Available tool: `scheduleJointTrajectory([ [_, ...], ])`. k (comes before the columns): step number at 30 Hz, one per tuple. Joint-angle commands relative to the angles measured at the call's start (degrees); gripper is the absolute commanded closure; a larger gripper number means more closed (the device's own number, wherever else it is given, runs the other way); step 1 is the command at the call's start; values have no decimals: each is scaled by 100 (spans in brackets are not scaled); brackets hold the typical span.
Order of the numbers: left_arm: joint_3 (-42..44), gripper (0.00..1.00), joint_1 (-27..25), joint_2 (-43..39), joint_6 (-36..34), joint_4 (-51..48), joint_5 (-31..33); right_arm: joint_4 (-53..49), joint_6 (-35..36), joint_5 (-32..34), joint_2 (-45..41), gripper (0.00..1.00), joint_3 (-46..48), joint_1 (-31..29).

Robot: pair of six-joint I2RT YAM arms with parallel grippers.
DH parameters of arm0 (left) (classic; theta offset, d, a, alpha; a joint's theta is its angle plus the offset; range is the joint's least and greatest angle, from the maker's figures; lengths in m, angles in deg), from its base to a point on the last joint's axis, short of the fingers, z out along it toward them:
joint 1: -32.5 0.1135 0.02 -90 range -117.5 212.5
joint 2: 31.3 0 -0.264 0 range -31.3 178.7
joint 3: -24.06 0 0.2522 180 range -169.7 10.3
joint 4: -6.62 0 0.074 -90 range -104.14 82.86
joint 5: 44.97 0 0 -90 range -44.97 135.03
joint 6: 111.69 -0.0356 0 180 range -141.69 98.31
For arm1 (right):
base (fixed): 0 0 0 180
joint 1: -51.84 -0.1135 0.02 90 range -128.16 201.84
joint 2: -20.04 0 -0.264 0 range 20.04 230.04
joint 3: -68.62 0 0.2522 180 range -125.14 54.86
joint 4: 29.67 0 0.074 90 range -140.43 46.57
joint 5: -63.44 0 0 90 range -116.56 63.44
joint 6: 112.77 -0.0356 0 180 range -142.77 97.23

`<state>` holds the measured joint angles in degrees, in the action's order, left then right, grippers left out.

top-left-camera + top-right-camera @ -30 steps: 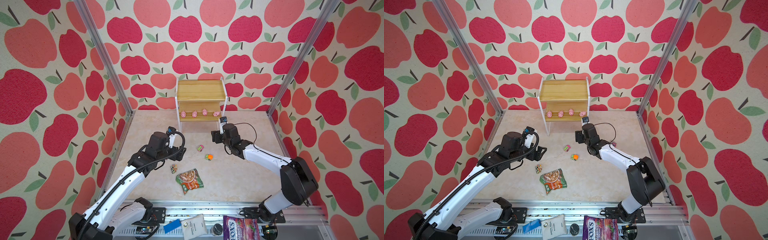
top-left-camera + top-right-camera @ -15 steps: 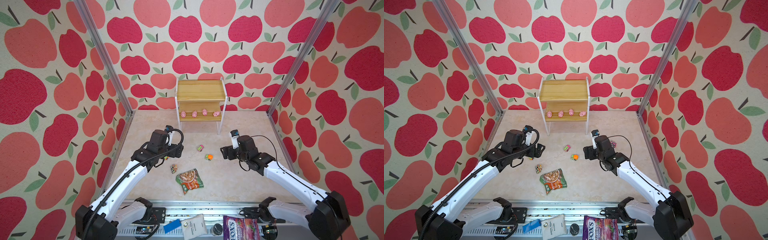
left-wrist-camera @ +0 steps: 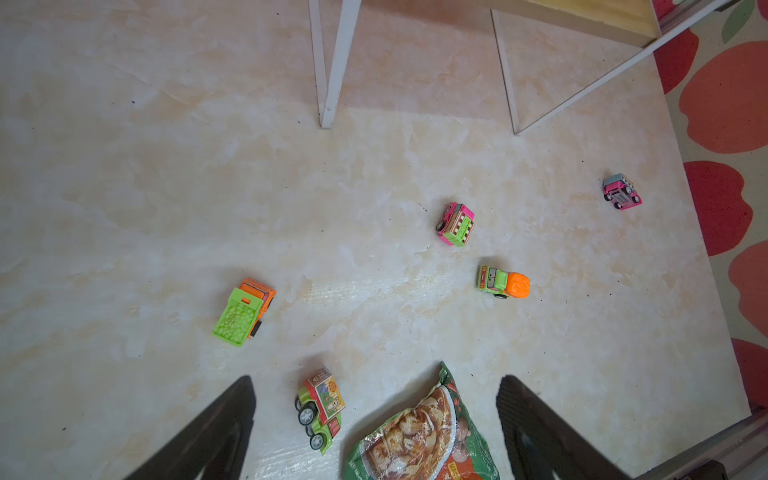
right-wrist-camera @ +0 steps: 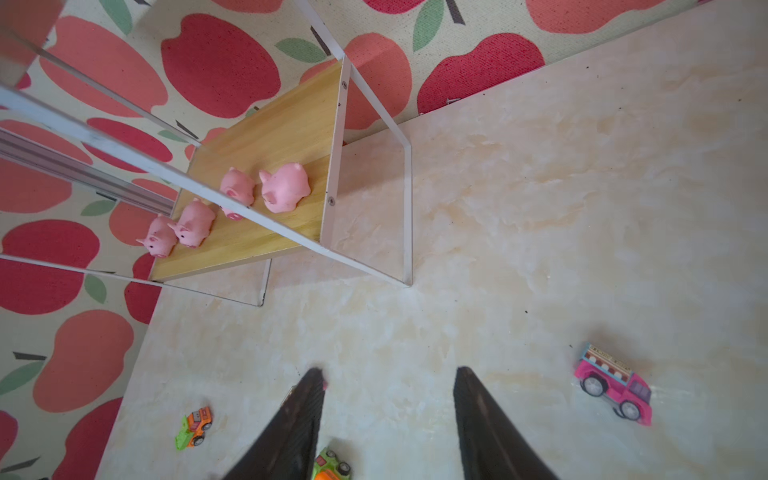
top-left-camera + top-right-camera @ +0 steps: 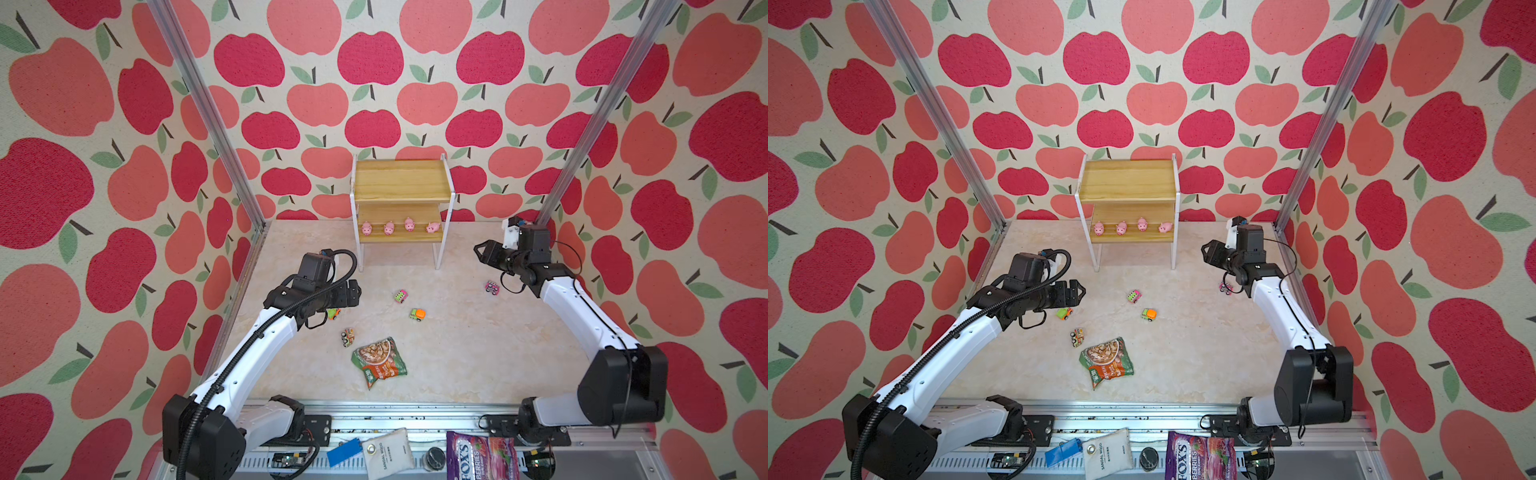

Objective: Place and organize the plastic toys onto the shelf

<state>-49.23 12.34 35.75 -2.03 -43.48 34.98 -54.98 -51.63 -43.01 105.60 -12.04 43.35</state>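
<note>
The shelf point(image 5: 401, 180) stands at the back wall, with several pink pigs point(image 5: 389, 227) in a row on its lower board; its top board is bare. Several toy trucks lie on the floor: green-orange point(image 5: 333, 313), pink-green point(image 5: 400, 296), green with orange drum point(image 5: 417, 314), one on its side point(image 5: 347, 336), and pink point(image 5: 492, 287). My left gripper point(image 5: 353, 293) hovers open above the green-orange truck; the tipped truck point(image 3: 320, 409) shows between its fingers point(image 3: 245, 386). Right of the shelf, my right gripper point(image 5: 484, 253) is open and empty, with the pink truck point(image 4: 613, 384) off to one side.
A green-and-orange snack packet point(image 5: 379, 360) lies on the floor in front of the trucks. Apple-patterned walls and metal posts point(image 5: 582, 137) close in the floor. Candy bags point(image 5: 482, 455) and small items sit on the front rail.
My right arm has drawn back from the front of the shelf toward the right wall, jaws narrowing somewhat. The left gripper has barely shifted. The trucks and pigs have stayed put.
</note>
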Motion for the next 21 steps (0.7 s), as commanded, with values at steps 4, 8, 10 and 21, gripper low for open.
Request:
scheduleJointTrajectory([
  [4,-507,29,111,-324,-684,-945,-187,25,-498,-1290,885,86,-1240,165],
  [8,-469,59,170,-220,-1091,-888,-289,-400,-377,-1487,1376,100,-1991,201],
  [10,-439,73,171,-161,-1202,-720,-576,-471,-401,-1669,1604,100,-2277,203],
  [21,-347,100,144,-101,-1671,171,-1658,-1414,-116,-2257,3034,100,-4121,164],
])
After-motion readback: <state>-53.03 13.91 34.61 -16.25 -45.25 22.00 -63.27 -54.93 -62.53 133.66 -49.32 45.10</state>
